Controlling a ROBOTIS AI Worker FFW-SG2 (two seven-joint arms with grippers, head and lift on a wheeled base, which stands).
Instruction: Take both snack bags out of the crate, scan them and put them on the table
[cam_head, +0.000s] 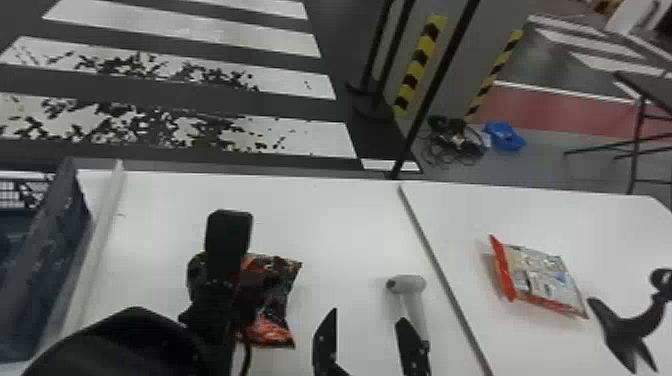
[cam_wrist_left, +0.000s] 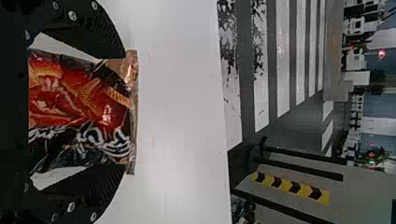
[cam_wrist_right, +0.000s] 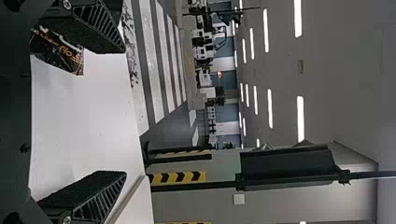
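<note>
My left gripper (cam_head: 229, 245) is left of the table's middle, across the left side of a black, red and orange snack bag (cam_head: 270, 300). In the left wrist view the bag (cam_wrist_left: 77, 100) sits between the fingers of my left gripper (cam_wrist_left: 124, 111), not pinched, its seal beyond the tips. My right gripper (cam_head: 367, 315) stands open; its right finger overlaps the handle of a grey scanner (cam_head: 412, 285). The right wrist view has my right gripper (cam_wrist_right: 124, 112) with nothing between its fingers, the dark bag (cam_wrist_right: 70, 56) partly behind one. The other bag (cam_head: 540, 280), red-edged, lies at right.
The blue-grey crate (cam_head: 45, 260) stands at the far left, beside a raised strip (cam_head: 97, 240). A seam (cam_head: 440, 270) divides the white tabletop (cam_head: 320, 215) between scanner and red-edged bag. A black curved stand (cam_head: 632, 327) is at the right edge.
</note>
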